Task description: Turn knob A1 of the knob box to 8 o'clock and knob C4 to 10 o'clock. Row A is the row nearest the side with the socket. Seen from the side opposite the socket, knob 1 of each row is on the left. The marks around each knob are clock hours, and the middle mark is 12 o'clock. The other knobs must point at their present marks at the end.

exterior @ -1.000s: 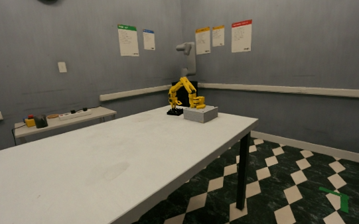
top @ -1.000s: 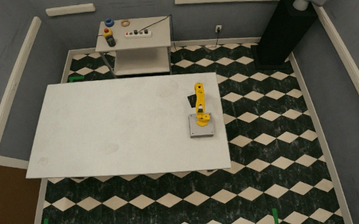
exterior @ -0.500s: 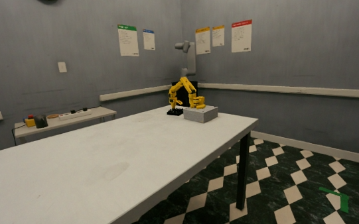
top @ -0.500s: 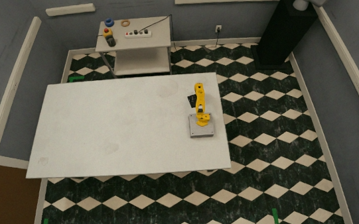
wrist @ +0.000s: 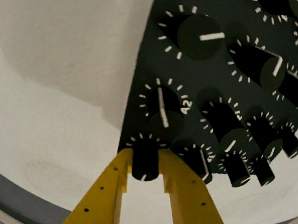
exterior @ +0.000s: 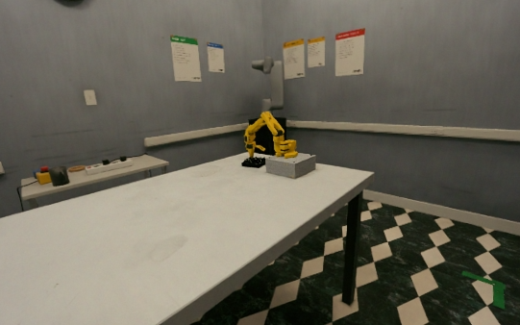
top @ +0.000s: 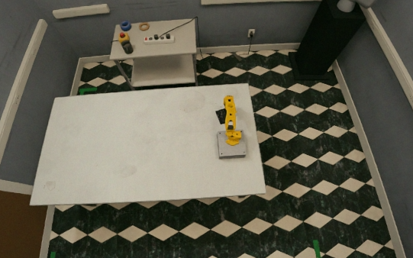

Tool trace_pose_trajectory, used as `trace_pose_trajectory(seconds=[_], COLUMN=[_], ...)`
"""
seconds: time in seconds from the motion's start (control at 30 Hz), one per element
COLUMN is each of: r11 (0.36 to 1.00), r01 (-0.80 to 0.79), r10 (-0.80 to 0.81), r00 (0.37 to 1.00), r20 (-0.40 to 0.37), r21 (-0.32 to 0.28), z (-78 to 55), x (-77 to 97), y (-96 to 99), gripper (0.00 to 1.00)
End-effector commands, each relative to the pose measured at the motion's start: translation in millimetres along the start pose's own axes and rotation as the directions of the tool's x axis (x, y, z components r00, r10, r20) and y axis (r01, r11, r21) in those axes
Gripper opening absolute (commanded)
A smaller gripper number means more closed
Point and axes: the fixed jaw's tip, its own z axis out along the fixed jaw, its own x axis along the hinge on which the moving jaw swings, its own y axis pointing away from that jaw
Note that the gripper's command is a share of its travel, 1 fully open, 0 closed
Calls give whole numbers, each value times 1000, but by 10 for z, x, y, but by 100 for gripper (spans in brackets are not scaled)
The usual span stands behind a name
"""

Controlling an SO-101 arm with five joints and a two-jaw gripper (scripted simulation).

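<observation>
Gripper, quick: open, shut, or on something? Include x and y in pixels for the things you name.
Gripper (exterior: 252, 155) (wrist: 145, 159): closed, with knob A1 (wrist: 145, 167) of the knob box (exterior: 253, 164) (wrist: 200, 75) (top: 221, 115) between its fingers.

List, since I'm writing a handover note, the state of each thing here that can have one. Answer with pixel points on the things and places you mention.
Gripper (exterior: 252, 154) (wrist: 145, 159): shut on knob A1
Knob A1 (wrist: 145, 169): between the fingers, pointer toward the wrist view's bottom
Knob A2 (wrist: 172, 120): free of the fingers, pointer toward the same edge
Knob box (top: 220, 116) (exterior: 246, 165) (wrist: 150, 65): flat on the table
Arm (top: 230, 114) (exterior: 271, 125): bent over the box
Power strip (top: 171, 40) (exterior: 121, 164): plugs in it; power, cannot tell
</observation>
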Motion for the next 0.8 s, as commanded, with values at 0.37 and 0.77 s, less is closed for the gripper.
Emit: trace_pose_trajectory(seconds=[0.37,0.77], r11=[973,917], r01=[232,398], r10=[-233,-398], r00=[972,917], r20=[14,12], r21=[11,13], z=[24,24], x=[-24,-14], y=[-37,-40], gripper=[1,1])
